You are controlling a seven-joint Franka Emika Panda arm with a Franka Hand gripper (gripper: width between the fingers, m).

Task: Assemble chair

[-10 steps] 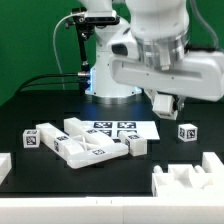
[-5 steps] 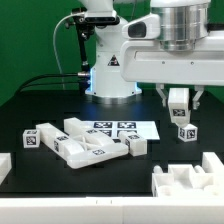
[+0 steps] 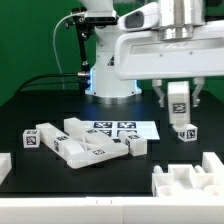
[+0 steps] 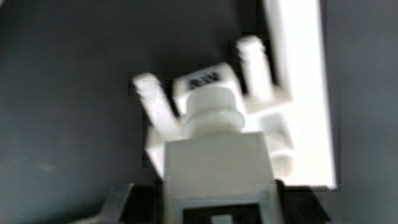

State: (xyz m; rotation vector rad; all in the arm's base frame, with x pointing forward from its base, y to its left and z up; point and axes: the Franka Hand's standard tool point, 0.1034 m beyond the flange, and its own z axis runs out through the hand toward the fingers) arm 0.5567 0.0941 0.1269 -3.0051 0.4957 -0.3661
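In the exterior view my gripper (image 3: 179,105) hangs upright at the right, shut on a white chair part (image 3: 178,94) with a black-and-white tag on its face. Just below it a small tagged white block (image 3: 186,132) sits on the black table; I cannot tell whether the two touch. In the wrist view the held part (image 4: 221,150) fills the middle between my dark fingers (image 4: 146,206). Beyond it lies a tagged white piece with two prongs (image 4: 192,80). More chair parts (image 3: 85,147) lie clustered at the exterior view's left.
The marker board (image 3: 120,128) lies flat behind the cluster. A small tagged block (image 3: 30,140) sits at the far left and another (image 3: 137,145) beside the cluster. A white slotted fixture (image 3: 188,180) stands at the front right. A long white bar (image 4: 302,90) runs beside the pronged piece.
The arm has swung toward the exterior view's right and the wrist has turned upright. It carries the white part toward the slotted fixture at the front right.
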